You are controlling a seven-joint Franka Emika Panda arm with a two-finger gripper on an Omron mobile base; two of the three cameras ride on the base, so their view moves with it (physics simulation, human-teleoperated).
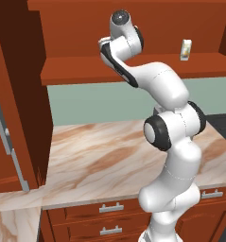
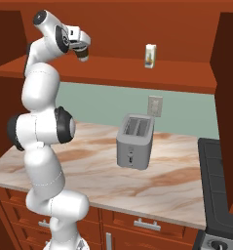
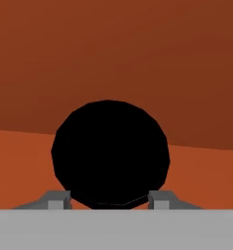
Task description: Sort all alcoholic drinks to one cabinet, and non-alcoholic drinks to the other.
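Round black-lidded cup (image 3: 110, 154) between end effector (image 3: 108, 199) fingers, wooden shelf (image 3: 201, 171)

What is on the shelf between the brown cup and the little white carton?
Nothing: in the right base view, bare shelf runs from the cup in the gripper to the carton.

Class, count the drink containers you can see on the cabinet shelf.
2: a small cream-white carton standing toward the shelf's right, and a dark-brown cup with black lid between the hand's fingers at the left. Others may be hidden.

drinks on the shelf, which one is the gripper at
The dark cup with the black lid, between the fingers; the cream carton stands apart, farther right along the shelf.
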